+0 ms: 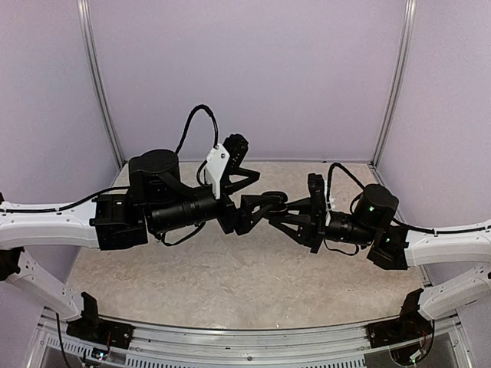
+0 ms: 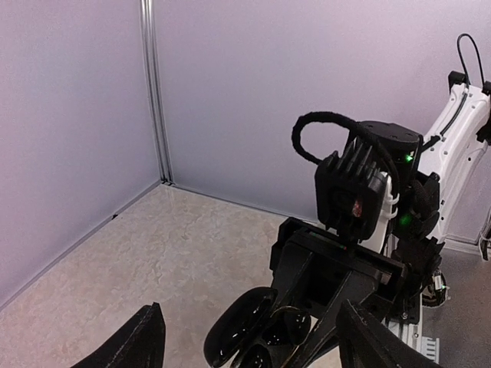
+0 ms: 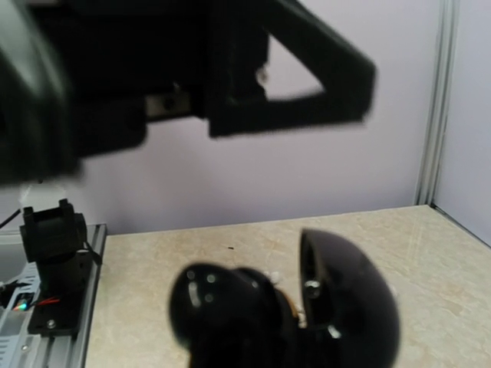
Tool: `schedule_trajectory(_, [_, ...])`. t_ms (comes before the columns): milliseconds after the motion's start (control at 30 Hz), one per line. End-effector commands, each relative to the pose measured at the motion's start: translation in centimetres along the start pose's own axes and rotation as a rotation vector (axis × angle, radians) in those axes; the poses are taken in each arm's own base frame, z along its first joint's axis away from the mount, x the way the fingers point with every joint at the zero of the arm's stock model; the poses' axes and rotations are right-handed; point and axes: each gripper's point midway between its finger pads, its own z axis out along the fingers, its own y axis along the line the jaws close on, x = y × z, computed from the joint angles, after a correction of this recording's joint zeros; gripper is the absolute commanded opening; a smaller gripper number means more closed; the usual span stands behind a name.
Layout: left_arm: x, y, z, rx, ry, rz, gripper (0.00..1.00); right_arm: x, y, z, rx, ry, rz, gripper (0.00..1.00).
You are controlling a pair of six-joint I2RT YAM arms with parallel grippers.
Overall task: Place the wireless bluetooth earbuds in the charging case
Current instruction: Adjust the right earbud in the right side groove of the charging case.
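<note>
Black charging case [image 3: 230,318] hinged open, clamped in right pincer [image 1: 276,213]; contents unclear.

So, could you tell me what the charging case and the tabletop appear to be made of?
The charging case: probably hard plastic, glossy black, given its sharp reflections. The tabletop: beige with marbled veining, so stone or a stone-look laminate; which one I cannot tell.
</note>
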Motion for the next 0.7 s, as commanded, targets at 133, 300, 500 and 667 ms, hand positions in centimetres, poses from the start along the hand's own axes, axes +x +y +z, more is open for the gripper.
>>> schedule_trajectory(133, [1.3,0.6,0.9,-0.004,0.043,-0.03,0.76,-1.4,1.0,0.2,-0.057,-0.042,-0.022,0.0])
schedule_trajectory(300, [1.6,0.8,1.1,-0.016,0.05,-0.035,0.76,-1.5,1.2,0.1,-0.066,-0.044,-0.027,0.0])
schedule_trajectory(500, [1.9,1.6,1.2,-0.045,0.059,-0.04,0.76,-1.7,1.4,0.1,-0.076,-0.051,-0.033,0.0])
schedule_trajectory(667, [2.2,1.8,1.3,-0.052,0.069,-0.039,0.76,-2.0,1.7,-0.1,-0.087,-0.061,-0.039,0.0])
